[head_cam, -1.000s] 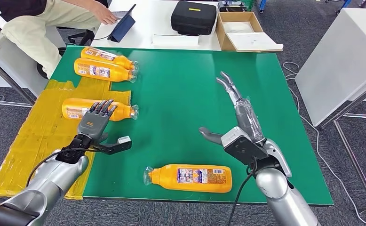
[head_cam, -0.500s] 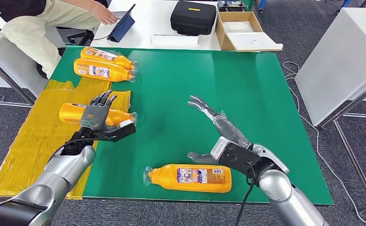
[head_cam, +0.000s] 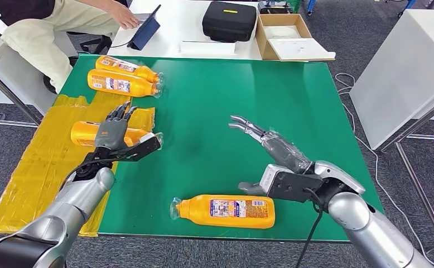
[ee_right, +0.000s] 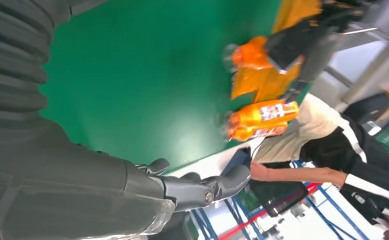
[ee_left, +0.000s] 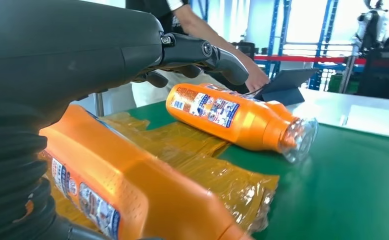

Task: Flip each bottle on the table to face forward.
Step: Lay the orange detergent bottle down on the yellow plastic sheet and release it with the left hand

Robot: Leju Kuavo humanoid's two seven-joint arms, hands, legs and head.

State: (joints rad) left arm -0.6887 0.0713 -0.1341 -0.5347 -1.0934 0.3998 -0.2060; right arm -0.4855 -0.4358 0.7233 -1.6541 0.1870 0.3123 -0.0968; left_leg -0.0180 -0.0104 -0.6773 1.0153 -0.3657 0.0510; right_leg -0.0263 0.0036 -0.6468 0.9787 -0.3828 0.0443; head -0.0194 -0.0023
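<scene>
near bottle (head_cam: 224, 210): orange, lying on its side right at the table's front edge, label up, clear cap end pointing toward the robot's left. Nobody's touching it.
right hand (head_cam: 276, 162): hanging just behind that near bottle, fingers stretched out and spread, thumb sticking out sideways high over the green top. Nothing in it, fully let go.
left hand (head_cam: 114, 134): sitting over the middle bottle (head_cam: 86, 133), fingers (head_cam: 120, 114) fanned out above its body, thumb out near the cap end. From the left wrist view the bottle is right under the palm, but the hand's not actually gripping; I honestly can't tell if it's laid on top or just hovering.
middle bottle: on its side on the left part of the table, partly on the crinkly yellow sheet (head_cam: 36, 167), cap toward the centre.
far bottles (head_cam: 123, 78): two more orange ones side by side at the far left corner, caps pointing right.
table (head_cam: 259, 100): green top.
way back: white desk with a black case (head_cam: 230, 20), an open cardboard box (head_cam: 284, 36), and a person (head_cam: 47, 22) sitting with a hand on a tablet.
</scene>
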